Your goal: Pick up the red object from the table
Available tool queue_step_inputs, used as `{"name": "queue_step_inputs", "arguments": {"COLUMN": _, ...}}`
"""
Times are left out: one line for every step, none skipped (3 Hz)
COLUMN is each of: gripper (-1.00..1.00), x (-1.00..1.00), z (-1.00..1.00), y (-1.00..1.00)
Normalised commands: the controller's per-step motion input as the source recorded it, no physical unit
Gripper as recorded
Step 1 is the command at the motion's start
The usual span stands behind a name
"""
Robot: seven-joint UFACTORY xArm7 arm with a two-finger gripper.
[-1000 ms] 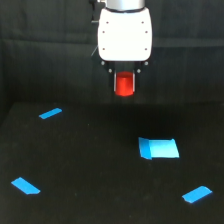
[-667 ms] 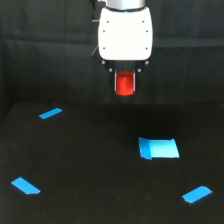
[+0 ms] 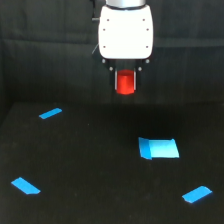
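The red object, a short bright red-orange cylinder, hangs in the air well above the black table, in front of the dark curtain. My gripper reaches down from the white arm housing at the top centre and is shut on the cylinder, with a dark finger on either side of it. Nothing red lies on the table surface.
A light-blue square patch lies on the table at the exterior view's right. Blue tape strips sit at the back left, front left and front right. A black curtain closes off the back.
The gripper and the red object it holds look to be in nearly the same place as before, perhaps very slightly higher.
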Motion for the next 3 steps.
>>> {"name": "queue_step_inputs", "arguments": {"gripper": -0.69, "x": -0.04, "z": 0.15, "y": -0.08}}
{"name": "queue_step_inputs", "arguments": {"gripper": -0.65, "x": -0.01, "z": 0.06, "y": -0.08}}
{"name": "queue_step_inputs", "arguments": {"gripper": -0.74, "x": 0.07, "z": 0.1, "y": -0.11}}
